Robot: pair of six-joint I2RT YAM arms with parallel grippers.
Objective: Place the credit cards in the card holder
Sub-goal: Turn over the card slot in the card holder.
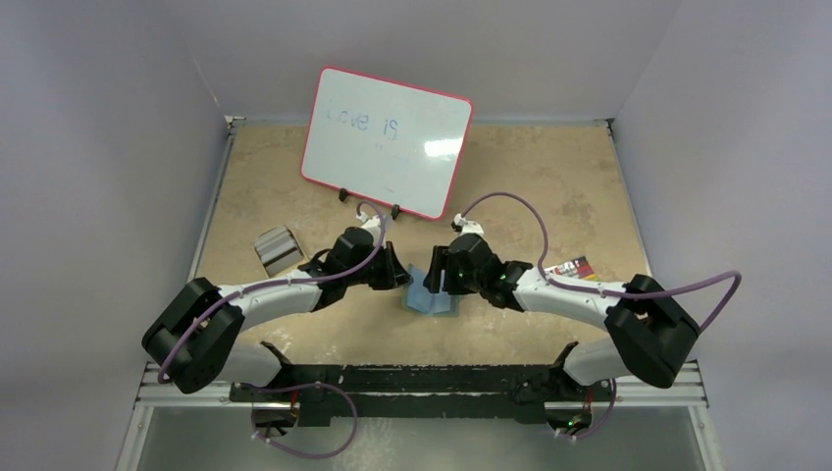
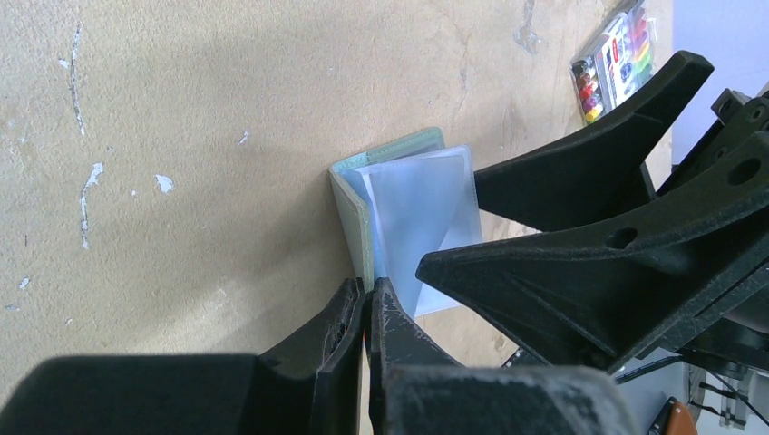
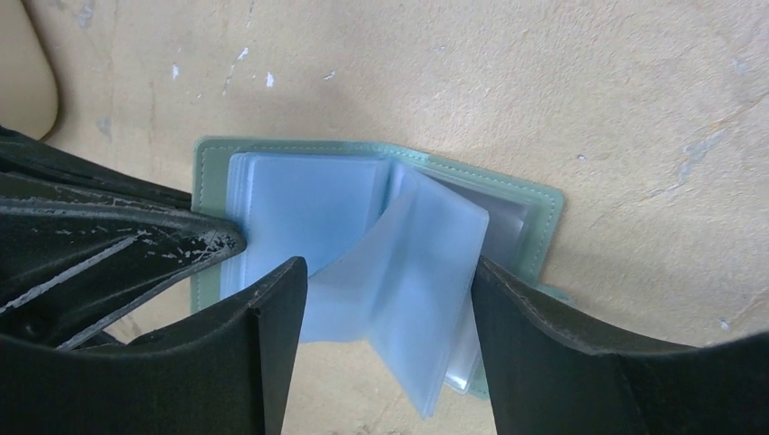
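While card holder (image 3: 542,227) gapes, whiteboard (image 1: 387,140) reads "Love IS".

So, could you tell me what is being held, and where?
The left gripper pinches the card holder by its cover's edge; the right gripper is open, empty.

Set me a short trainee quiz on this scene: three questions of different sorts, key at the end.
1. True or false: the card holder lies closed.
2. Which gripper stands open astride the clear sleeves? A. left B. right C. neither
3. Fill in: the left gripper is shut on the card holder's green ____.
Key: 1 false, it lies open. 2 B, the right gripper. 3 cover.
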